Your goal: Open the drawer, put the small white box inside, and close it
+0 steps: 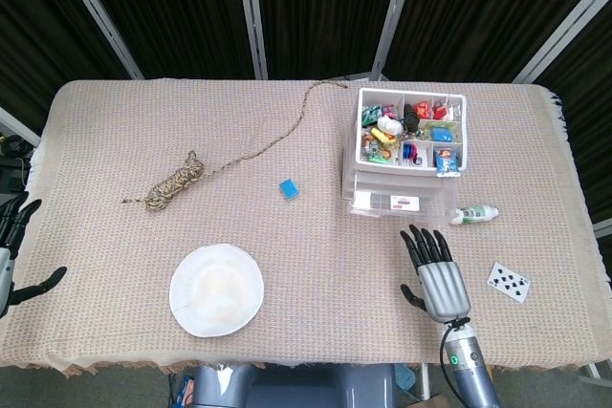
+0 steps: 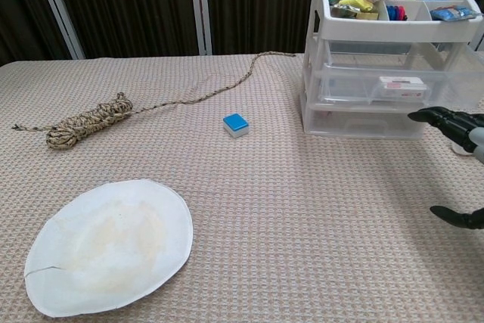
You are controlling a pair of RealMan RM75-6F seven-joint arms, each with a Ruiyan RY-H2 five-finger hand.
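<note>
The clear plastic drawer unit (image 1: 397, 193) (image 2: 370, 88) stands at the right of the table, its middle drawer pulled out and its top tray full of small items. A small white box (image 2: 401, 82) (image 1: 405, 202) with a red label lies inside the middle drawer. My right hand (image 1: 436, 269) (image 2: 459, 128) hovers in front of the unit, fingers spread and empty, a short way off the drawer fronts. My left hand (image 1: 11, 257) stays at the table's far left edge, fingers apart, holding nothing.
A small blue-topped block (image 1: 288, 188) (image 2: 236, 124) lies left of the unit. A rope coil (image 1: 177, 181) (image 2: 83, 122), a white plate (image 1: 217, 289) (image 2: 110, 243), a small bottle (image 1: 475, 214) and a playing card (image 1: 509, 281) also lie on the woven cloth.
</note>
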